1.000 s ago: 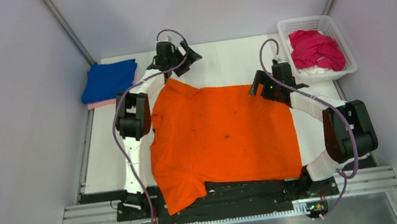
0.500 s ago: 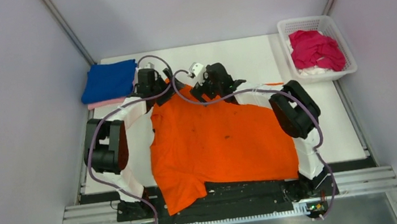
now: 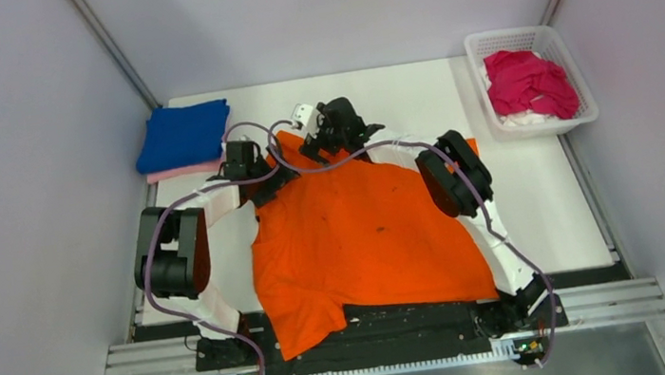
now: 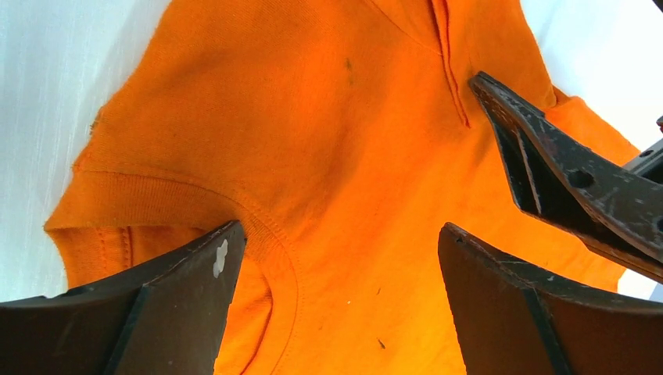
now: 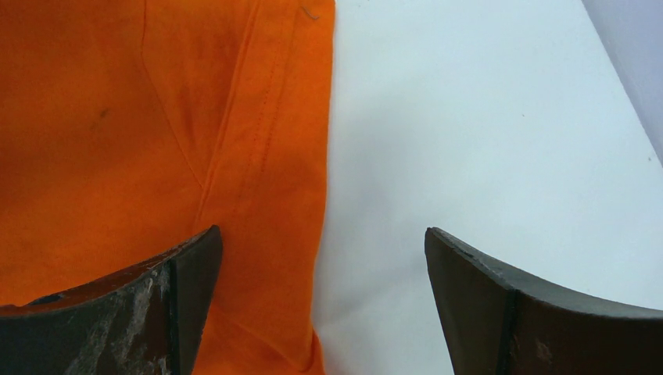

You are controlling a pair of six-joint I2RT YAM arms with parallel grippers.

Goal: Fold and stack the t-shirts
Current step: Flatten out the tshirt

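The bright orange t-shirt [image 3: 368, 231] lies spread flat mid-table, its near sleeve hanging over the front rail. My left gripper [image 3: 260, 172] is open just above its collar [image 4: 258, 226] at the far-left end. My right gripper [image 3: 312, 144] is open close beside it, straddling the shirt's far hem edge [image 5: 313, 156] and bare table. One right finger [image 4: 563, 183] shows in the left wrist view. A folded royal blue shirt [image 3: 183, 134] lies on a pale pink one [image 3: 176, 172] at the far left. The magenta shirt [image 3: 531, 82] lies crumpled in the basket.
The white lattice basket [image 3: 581, 80] stands at the far right corner. The right arm's elbow [image 3: 451, 173] hangs over the shirt's far-right part. Grey walls close in both sides. The black rail [image 3: 402, 318] runs along the table's front edge.
My right arm has swung left from the shirt's far-right edge to its far-left end. My left gripper has drawn back and down from the far edge to the collar.
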